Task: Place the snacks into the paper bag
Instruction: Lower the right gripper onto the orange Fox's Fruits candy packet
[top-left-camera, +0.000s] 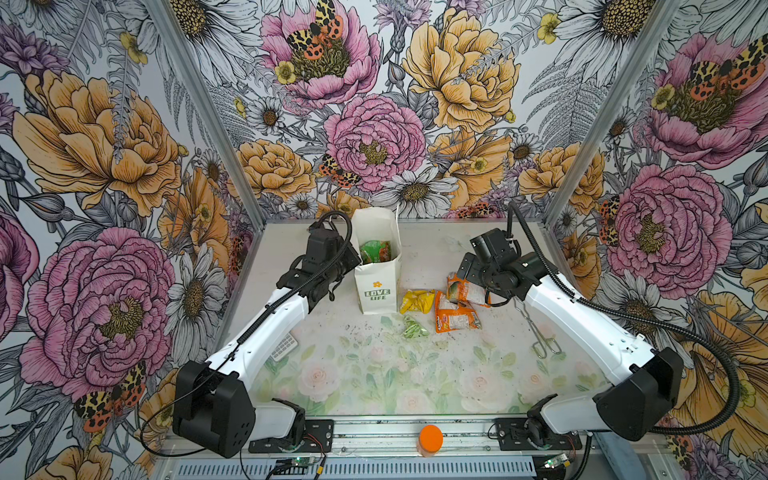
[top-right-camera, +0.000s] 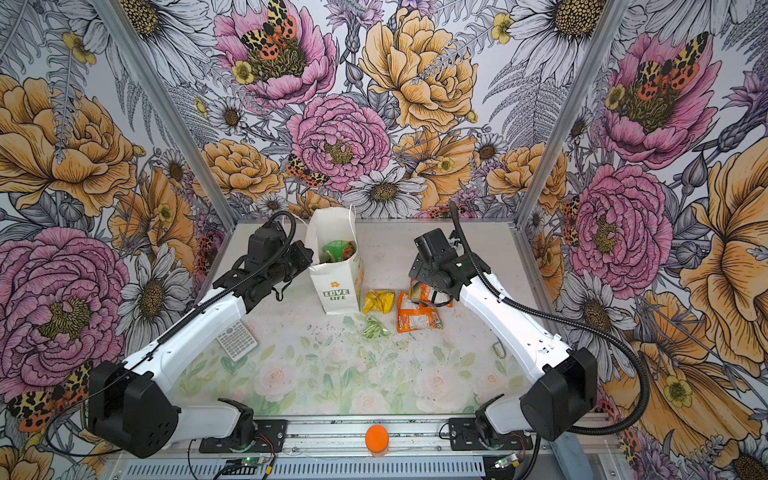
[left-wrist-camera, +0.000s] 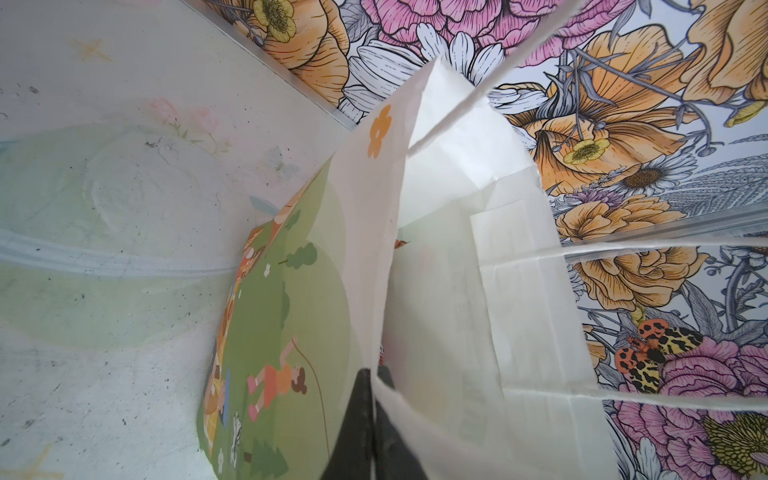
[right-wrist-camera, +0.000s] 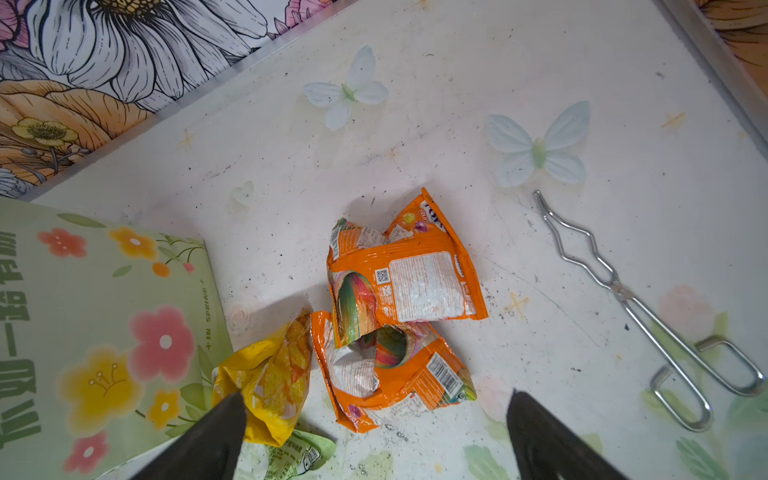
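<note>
The white paper bag (top-left-camera: 379, 291) (top-right-camera: 337, 293) stands upright at the back middle, with a bright green snack (top-left-camera: 375, 251) inside. My left gripper (left-wrist-camera: 374, 372) is shut on the bag's left rim (left-wrist-camera: 415, 415). Right of the bag lie a yellow packet (top-left-camera: 417, 300) (right-wrist-camera: 270, 374), two overlapping orange packets (right-wrist-camera: 411, 282) (right-wrist-camera: 395, 374) (top-left-camera: 457, 318) and a small pale green packet (top-left-camera: 415, 326) (right-wrist-camera: 301, 457). My right gripper (right-wrist-camera: 376, 395) hangs open high above the orange packets, with nothing between its fingers.
Metal tongs (top-left-camera: 540, 334) (right-wrist-camera: 615, 286) lie right of the snacks, under the right arm. A calculator (top-right-camera: 237, 340) lies beside the left arm. An orange-lidded jar (top-left-camera: 431, 439) stands on the front rail.
</note>
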